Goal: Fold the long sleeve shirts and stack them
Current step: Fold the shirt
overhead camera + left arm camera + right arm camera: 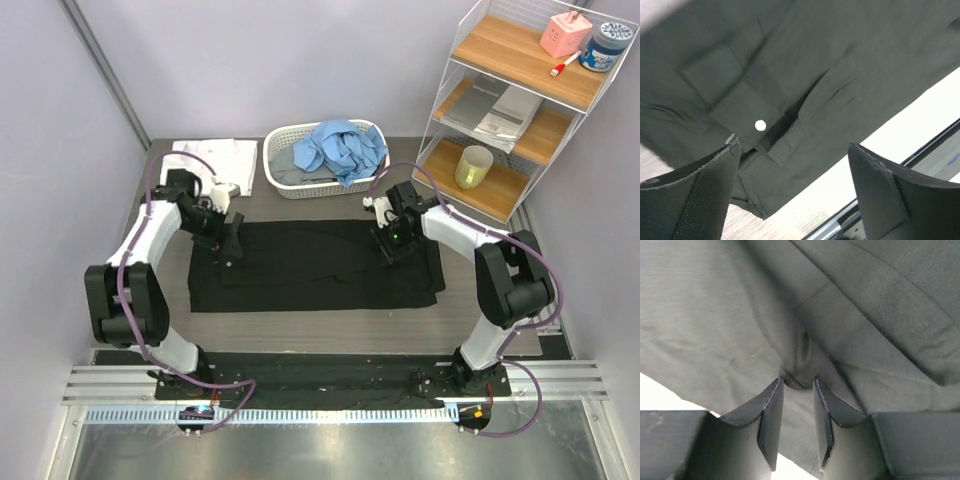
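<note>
A large black long sleeve shirt lies spread flat across the middle of the table. My left gripper hovers over its left end, open wide, with nothing between the fingers. Below it lies a cuff with a white button and the shirt's edge. My right gripper is down on the shirt's right part, its jaws part open over a small pucker of black cloth at the tips. A folded white shirt lies at the back left. A crumpled light blue shirt fills the basket.
The white slatted basket stands at the back centre. A wire shelf unit at the back right holds a yellow cup, papers and small items. Grey walls close in on both sides, and a metal rail runs along the near edge.
</note>
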Robot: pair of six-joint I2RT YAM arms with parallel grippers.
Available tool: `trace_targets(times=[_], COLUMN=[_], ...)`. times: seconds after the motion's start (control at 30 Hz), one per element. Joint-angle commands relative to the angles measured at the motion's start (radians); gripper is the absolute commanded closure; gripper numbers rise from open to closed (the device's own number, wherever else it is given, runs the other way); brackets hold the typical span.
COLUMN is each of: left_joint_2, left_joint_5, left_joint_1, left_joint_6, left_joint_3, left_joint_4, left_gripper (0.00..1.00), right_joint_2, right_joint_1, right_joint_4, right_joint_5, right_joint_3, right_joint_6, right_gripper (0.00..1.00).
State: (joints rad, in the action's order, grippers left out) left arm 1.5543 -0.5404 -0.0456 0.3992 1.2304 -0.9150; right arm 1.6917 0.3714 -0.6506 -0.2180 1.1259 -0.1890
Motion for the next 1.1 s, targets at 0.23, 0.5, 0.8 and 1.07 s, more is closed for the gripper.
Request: trace_targets(times=[0.23,0.5,0.8,1.07], left_joint_2=[0.223,0.213,0.066,0.039], left_joint_5=[0.368,0.422,0.323,0.241], left_joint_1=[0.124,0.110,0.112,0.104], left_joint_6=[0.113,0.165,0.201,0.184], left_joint_3=[-0.080,-0.175,-0.135,-0.074], left_joint_4=[0.086,0.116,0.007,-0.081], left_gripper=[0.25,0.31,0.19,0.18], right_joint_2=[0.011,-0.020,0.017,0.140], right_joint_1=[0.003,0.001,0.015,-0.032], right_joint_4=[0.040,-0.041,-0.081,-0.014], right_joint_5=[0.097,0.109,0.098,0.212], right_joint_3=[-0.038,-0.006,0.037,-0.028], right_joint_6=[0.011,0.014,-0.009,-0.084], right_gripper=[0.64,0.63,0.62,0.64])
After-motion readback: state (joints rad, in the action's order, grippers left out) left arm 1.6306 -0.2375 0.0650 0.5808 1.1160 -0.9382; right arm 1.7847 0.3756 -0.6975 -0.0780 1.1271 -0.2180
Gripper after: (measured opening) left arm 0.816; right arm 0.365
